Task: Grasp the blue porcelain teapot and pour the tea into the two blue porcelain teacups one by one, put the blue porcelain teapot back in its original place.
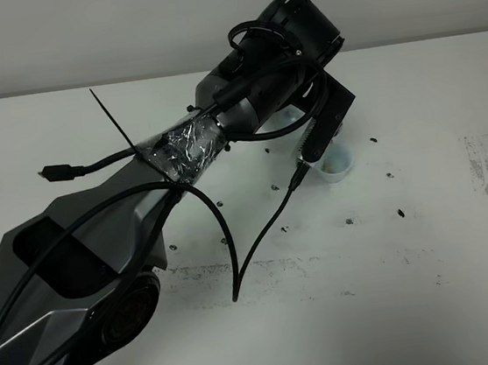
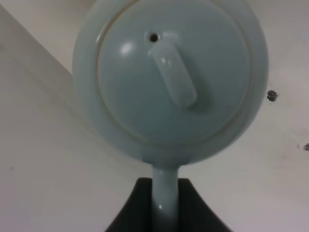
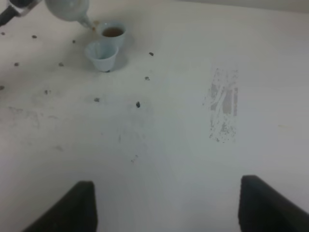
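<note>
You are holding the blue porcelain teapot (image 2: 169, 82) by its handle (image 2: 163, 186) in your tightly closed left hand (image 2: 164, 208), above the surface (image 3: 193, 145), tipping its spout (image 3: 87, 21) toward the teacup (image 3: 113, 38) already holding tea (image 3: 113, 32). The second teacup (image 3: 102, 57), just beside it, looks empty. Your right hand (image 3: 166, 208) is hanging wide open, holding nothing.
</note>
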Robot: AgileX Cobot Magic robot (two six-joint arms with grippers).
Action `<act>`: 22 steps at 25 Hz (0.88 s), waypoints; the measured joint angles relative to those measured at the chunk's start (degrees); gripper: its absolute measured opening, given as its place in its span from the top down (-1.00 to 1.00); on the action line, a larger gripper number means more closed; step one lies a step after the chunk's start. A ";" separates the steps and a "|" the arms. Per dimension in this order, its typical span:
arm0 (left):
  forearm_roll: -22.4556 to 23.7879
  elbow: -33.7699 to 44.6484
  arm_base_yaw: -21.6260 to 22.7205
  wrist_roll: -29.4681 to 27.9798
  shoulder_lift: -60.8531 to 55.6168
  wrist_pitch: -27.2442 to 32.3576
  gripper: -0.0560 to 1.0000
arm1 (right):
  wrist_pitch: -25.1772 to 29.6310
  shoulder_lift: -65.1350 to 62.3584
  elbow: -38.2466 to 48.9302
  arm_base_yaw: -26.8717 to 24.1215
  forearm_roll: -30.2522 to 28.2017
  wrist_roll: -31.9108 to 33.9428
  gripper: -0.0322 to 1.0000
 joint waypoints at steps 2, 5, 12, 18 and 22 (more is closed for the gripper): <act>0.41 0.00 -0.25 0.30 0.33 -0.29 0.77 | 0.00 0.00 0.00 0.00 0.00 0.00 -0.21; 0.72 0.00 -0.31 0.58 0.54 -0.73 0.77 | 0.00 0.00 0.00 0.00 0.00 0.00 -0.21; 1.23 0.00 -0.31 1.67 0.73 -0.72 0.77 | 0.00 0.00 0.00 0.00 0.00 0.00 -0.21; 1.53 0.00 -0.31 2.21 0.75 -0.74 0.77 | 0.00 0.00 0.00 0.00 0.00 0.00 -0.21; 2.85 0.00 -0.45 3.10 0.75 -0.74 0.77 | 0.00 0.00 0.00 0.00 0.00 0.00 -0.21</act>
